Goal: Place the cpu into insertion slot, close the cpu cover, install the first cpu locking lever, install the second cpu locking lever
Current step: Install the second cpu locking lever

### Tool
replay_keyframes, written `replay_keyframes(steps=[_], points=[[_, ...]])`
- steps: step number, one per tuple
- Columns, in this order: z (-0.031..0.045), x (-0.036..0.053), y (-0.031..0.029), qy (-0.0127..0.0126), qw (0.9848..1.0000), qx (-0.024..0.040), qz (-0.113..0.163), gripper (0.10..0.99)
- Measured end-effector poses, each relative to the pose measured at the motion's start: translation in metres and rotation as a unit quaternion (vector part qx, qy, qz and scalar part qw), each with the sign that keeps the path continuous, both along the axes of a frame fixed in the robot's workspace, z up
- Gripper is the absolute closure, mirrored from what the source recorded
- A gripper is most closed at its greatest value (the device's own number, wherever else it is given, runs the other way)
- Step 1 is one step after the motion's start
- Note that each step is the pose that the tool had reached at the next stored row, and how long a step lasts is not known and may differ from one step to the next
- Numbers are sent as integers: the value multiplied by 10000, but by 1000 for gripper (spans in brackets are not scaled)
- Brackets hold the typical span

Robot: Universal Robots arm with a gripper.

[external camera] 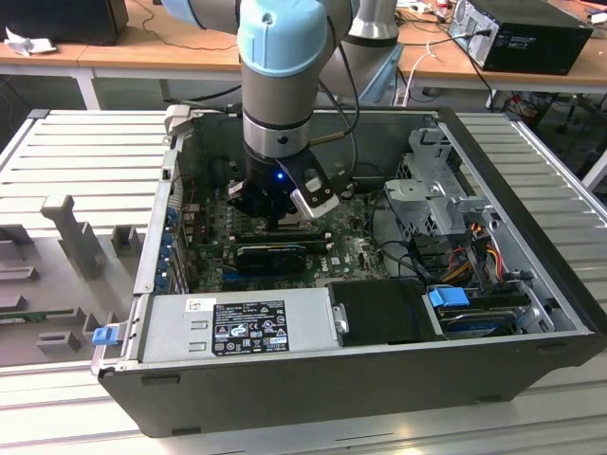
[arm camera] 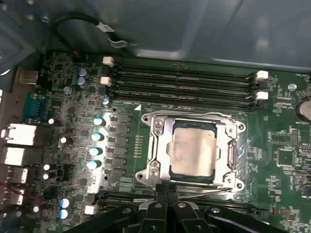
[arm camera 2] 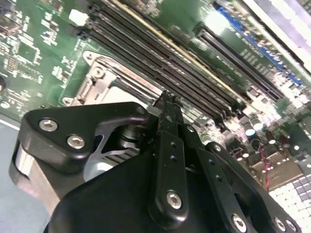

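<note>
Grey metal framed the socket in the middle of the first wrist view, where the cpu cover (arm camera: 160, 145) lay flat and closed over the cpu (arm camera: 193, 151). The cpu, a pale tan-silver square, sat in the insertion slot (arm camera: 228, 171) and showed through the open centre of the cover. It appeared seated level, with no edge riding up on the frame.

The gripper (arm camera: 167, 188) entered at the bottom centre of the first wrist view. Its tip stood just beside the near edge of the cover, at or very close to the thin wire lever (arm camera: 204, 191) that ran along that edge. The lever's long axis lay across the frame, roughly square to the line of the fingers. Whether the tip actually touched the lever or the frame could not be told.

The two black fingers (arm camera: 161, 193) were pressed together, with only a thin seam between them and nothing pinched. In the second wrist view the gripper (arm camera 2: 167, 98) showed the same narrow closed tip, with the green motherboard (arm camera 2: 29, 53) and the long black memory slots (arm camera 2: 160, 58) beyond it.

In the exterior view the arm (external camera: 281, 66) reached straight down into the open computer case (external camera: 313, 379), with the gripper (external camera: 277, 216) low over the board, above centre of the frame.

By judgement, the chip was placed and the cover shut; lever work was in hand.
</note>
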State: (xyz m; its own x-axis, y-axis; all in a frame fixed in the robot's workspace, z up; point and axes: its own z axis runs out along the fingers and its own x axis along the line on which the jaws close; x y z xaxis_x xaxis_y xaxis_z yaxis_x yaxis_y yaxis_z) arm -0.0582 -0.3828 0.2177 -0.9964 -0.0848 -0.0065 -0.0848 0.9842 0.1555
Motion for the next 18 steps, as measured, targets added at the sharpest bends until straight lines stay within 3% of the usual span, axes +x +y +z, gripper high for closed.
replay_keyframes(steps=[2,4,7,18], points=[[-1,-31,-30,0,10000,51,2,980],[-1,-62,-65,0,9999,150,7,980],[-4,-74,-79,0,9997,242,5,980],[-66,-79,-79,0,9997,253,6,980]])
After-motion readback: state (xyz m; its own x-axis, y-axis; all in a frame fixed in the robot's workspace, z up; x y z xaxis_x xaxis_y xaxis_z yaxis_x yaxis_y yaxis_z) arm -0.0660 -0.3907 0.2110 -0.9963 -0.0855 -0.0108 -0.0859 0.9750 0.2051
